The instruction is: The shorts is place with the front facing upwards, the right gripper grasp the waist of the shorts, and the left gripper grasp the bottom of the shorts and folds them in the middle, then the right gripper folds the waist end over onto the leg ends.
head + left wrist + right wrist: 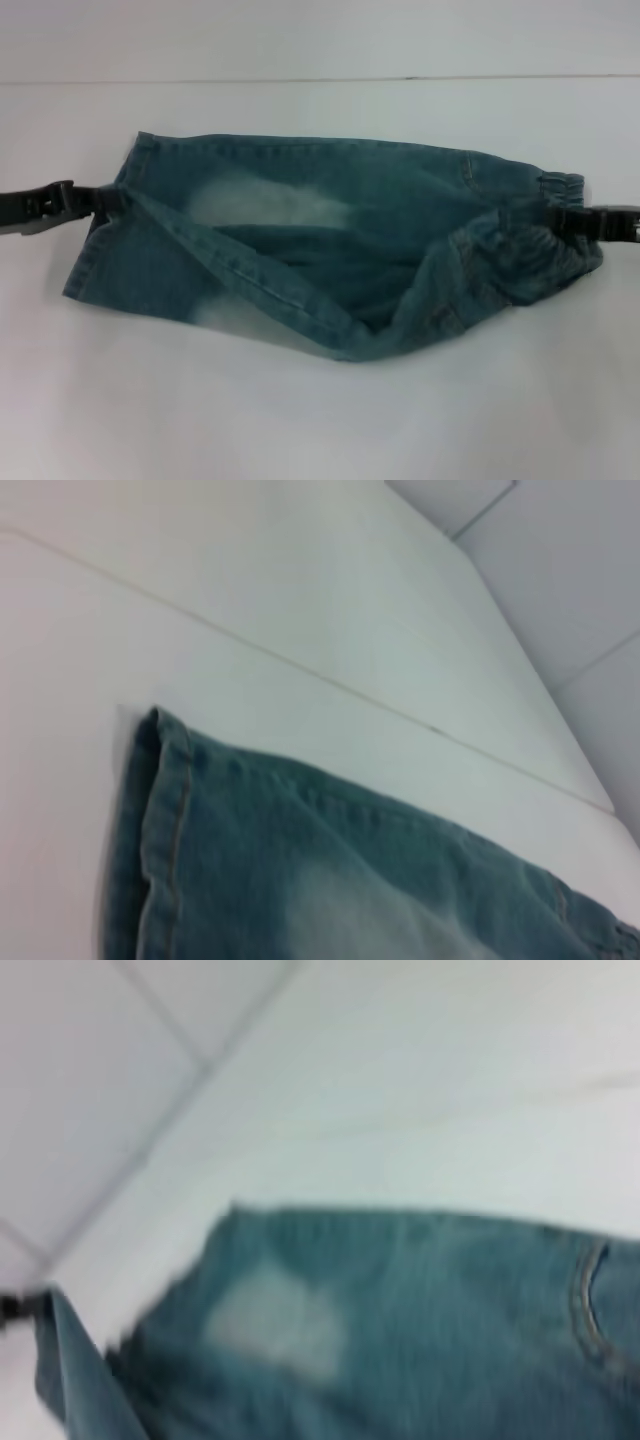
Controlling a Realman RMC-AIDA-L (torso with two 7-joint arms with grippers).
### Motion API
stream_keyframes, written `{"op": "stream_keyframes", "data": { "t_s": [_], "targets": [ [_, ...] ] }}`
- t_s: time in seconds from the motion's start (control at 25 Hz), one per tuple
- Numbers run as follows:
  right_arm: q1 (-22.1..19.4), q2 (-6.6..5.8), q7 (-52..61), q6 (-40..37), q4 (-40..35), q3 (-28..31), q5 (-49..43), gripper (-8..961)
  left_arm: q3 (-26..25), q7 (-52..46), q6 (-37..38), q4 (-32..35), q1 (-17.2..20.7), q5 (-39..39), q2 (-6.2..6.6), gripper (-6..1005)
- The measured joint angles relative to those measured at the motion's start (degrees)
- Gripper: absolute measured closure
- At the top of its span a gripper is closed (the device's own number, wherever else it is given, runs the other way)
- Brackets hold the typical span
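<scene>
White tabletop [320, 420]: faded blue denim shorts [330, 240], soft, floppy, sag btwn left gripper [95, 200] (clamps leg hem) & right gripper [560, 222] (clamps waistband).

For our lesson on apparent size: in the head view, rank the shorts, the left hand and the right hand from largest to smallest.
1. The shorts, by far the largest.
2 and 3. The left hand and the right hand look much alike, each clamped on an end of the shorts and partly cut off at the picture edge, so no ranking between them.
</scene>
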Motion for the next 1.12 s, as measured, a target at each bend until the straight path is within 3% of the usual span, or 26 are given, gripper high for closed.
{"op": "stream_keyframes", "data": {
  "t_s": [0.2,0.32,0.64,0.84,1.12],
  "targets": [
    [-2.38,2.34,-2.70,4.50,0.47,0.73,7.48,898,-0.03,0.14,-4.20,-1.20,-0.40,-1.23,-0.22,971],
    [-2.68,3.14,-4.00,8.21,1.66,0.75,9.97,895,-0.01,0.85,-7.01,-2.12,-0.38,-3.27,-0.35,971],
    [-2.37,3.60,-9.83,13.91,6.33,0.86,16.56,886,0.04,4.76,-11.86,-4.47,-0.20,-8.37,-0.94,971],
    [-2.62,5.19,-15.17,16.97,6.86,0.88,19.35,881,0.26,11.11,-15.47,-7.35,-0.69,-13.77,-1.66,971],
    [-3.24,6.20,-19.70,18.03,7.08,1.75,20.77,873,0.32,15.06,-19.04,-8.17,-2.19,-16.02,-2.57,971]
  ]
}}
